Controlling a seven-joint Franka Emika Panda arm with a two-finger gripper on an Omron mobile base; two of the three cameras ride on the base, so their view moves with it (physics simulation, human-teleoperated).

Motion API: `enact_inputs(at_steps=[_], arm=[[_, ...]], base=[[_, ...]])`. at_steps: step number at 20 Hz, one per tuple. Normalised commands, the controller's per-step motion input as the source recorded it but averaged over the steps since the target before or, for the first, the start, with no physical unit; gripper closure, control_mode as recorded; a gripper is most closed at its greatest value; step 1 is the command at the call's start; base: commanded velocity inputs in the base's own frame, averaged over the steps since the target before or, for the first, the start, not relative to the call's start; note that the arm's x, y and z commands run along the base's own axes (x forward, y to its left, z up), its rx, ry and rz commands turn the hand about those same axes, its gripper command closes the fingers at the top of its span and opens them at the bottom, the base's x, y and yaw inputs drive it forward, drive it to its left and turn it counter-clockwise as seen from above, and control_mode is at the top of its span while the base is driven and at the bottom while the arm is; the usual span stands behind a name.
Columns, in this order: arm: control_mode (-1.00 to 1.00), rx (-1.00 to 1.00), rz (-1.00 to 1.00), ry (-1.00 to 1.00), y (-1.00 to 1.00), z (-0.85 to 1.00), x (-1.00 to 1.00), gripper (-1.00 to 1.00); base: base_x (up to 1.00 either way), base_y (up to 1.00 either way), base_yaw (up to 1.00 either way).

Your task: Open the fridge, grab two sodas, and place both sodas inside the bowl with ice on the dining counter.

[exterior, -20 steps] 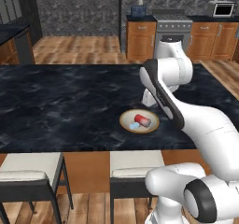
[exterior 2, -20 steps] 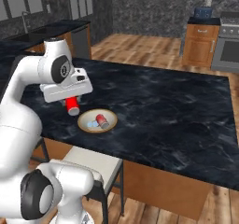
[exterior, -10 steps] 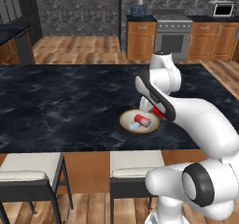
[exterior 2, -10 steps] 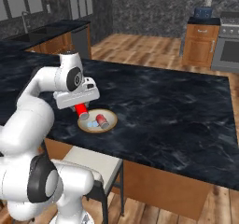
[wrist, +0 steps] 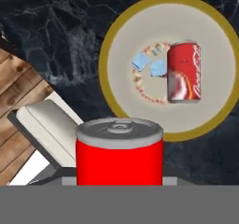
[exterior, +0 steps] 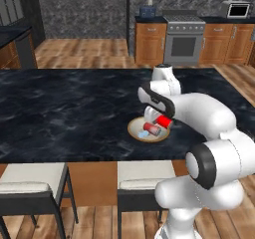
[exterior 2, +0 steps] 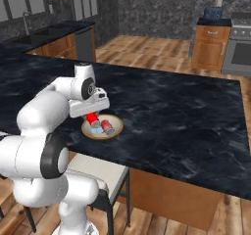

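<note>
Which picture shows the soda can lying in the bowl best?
The hand view: the lying soda can is large and unblocked inside the bowl, beside ice cubes. Both base views show it small, next to the held can.

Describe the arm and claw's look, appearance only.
Glossy white arm built of rounded, bulbous links, with dark grey rings at the joints. The claw hangs from a boxy white hand with a dark underside. No cables are visible, but there are small markings.
</note>
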Motion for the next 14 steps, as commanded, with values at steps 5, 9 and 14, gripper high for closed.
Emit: enact_inputs(at_steps=[5, 9, 14], arm=[[-1.00, 0.00, 0.04, 0.06, 0.00, -0.45, 0.52, 1.00], [-1.00, 0.00, 0.03, 0.05, 0.00, -0.44, 0.41, 1.00], [-1.00, -0.01, 0.02, 0.04, 0.00, -0.46, 0.41, 1.00]], base=[[0.00, 0.00, 0.00], [0.00, 0.00, 0.00], [0.00, 0.00, 0.00]])
